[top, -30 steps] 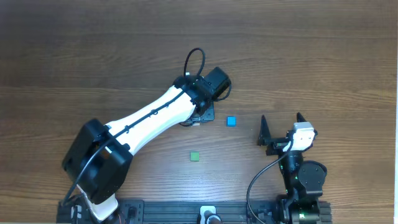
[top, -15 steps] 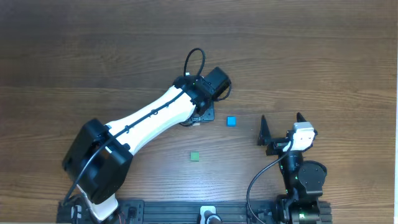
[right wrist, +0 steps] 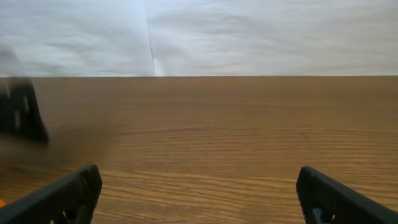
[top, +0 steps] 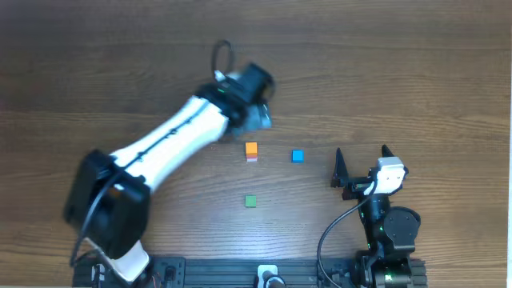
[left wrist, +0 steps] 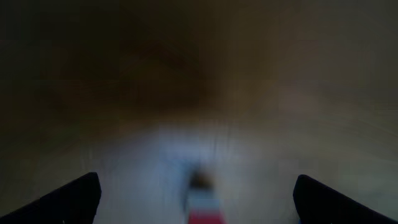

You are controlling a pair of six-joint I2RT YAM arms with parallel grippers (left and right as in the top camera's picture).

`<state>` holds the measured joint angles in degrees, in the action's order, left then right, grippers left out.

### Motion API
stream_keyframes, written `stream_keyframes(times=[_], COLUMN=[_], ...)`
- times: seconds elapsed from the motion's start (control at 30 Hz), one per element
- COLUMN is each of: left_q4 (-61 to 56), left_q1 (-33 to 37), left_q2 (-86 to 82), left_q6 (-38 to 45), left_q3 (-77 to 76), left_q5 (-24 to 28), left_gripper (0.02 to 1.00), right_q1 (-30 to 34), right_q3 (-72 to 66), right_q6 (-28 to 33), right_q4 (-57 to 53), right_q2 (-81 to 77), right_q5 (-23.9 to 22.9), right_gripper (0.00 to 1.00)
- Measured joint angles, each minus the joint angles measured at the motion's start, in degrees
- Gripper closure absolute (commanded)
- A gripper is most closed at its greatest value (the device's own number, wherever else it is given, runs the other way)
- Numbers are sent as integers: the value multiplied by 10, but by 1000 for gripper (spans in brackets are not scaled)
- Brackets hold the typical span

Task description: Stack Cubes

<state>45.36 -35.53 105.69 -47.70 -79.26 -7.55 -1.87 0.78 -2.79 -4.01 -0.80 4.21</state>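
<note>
Since a second earlier, the left arm had lifted and swung up and to the left in the top view, uncovering an orange cube (top: pixel 251 148) that it had been hiding. The left gripper (top: pixel 258 120) hung above the table (top: pixel 416 64), farther from the arm bases than that cube and clear of it. Its fingers (left wrist: pixel 68 202) stood wide apart in the left wrist view and held nothing. That view was badly blurred, and the stack showed only as a faint shape low between the fingers.

The orange cube sat on a pink cube (top: pixel 252 158), of which only a thin edge showed on the side toward the bases. A blue cube (top: pixel 298 156) lay near the stack on its right, not touching it. A green cube (top: pixel 250 201) lay alone on the wood, closer to the bases than the stack and well apart from it. Neither of those two cubes had shifted.

The right gripper (top: pixel 361 156) had not moved. It sat close to its own base, to the right of the blue cube, with its jaws spread wide and nothing between them. The right wrist view showed its two fingers (right wrist: pixel 71 196) far apart over bare wood, with a pale wall (right wrist: pixel 261 34) beyond and the left arm as a dark blur at one side.
</note>
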Motion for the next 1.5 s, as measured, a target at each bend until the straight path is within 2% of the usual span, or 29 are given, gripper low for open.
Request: stream_keyframes(times=[0.23,0.47,0.67,0.9,1.03,1.2,1.5], left_q4=[-123,-284,-341,-347,-349,-408,-491], left_q1=[150,237,295,345,358,360,360], left_q2=[-133,-297,-513,-782,-865,-946,-1024], left_q6=[62,120,186,314,358,383,391], left_q3=[31,188,346,462,525,617,731], left_q5=[-14,-13,-3,52,82,103,108], left_gripper=[20,20,34,34,47,47,20], right_q1=[0,0,0,0,0,0,0], right_q3=[0,0,0,0,0,0,0], right_q6=[0,0,0,0,0,0,0], right_q4=[0,0,0,0,0,0,0], right_q2=[0,0,0,0,0,0,0], right_q5=[0,0,0,0,0,0,0], right_gripper=[9,12,9,9,7,9,7])
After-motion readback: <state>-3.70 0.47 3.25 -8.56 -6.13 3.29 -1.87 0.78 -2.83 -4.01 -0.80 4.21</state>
